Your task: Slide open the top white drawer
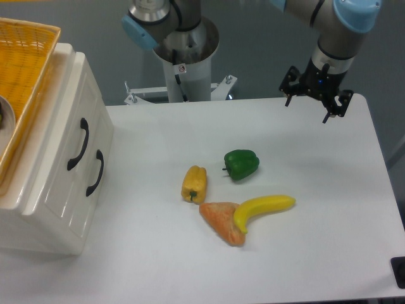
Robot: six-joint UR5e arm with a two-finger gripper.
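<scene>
The gripper hangs over the tabletop's far right corner, black fingers spread wide, holding nothing; the glossy panelled top white drawer sits shut.

Top white drawer closed; fingers well apart from it.

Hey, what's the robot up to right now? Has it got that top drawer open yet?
Gripper open, empty, far right of table. Top white drawer shut, handle untouched. Green pepper, yellow pepper, banana mid-table between them.
</scene>
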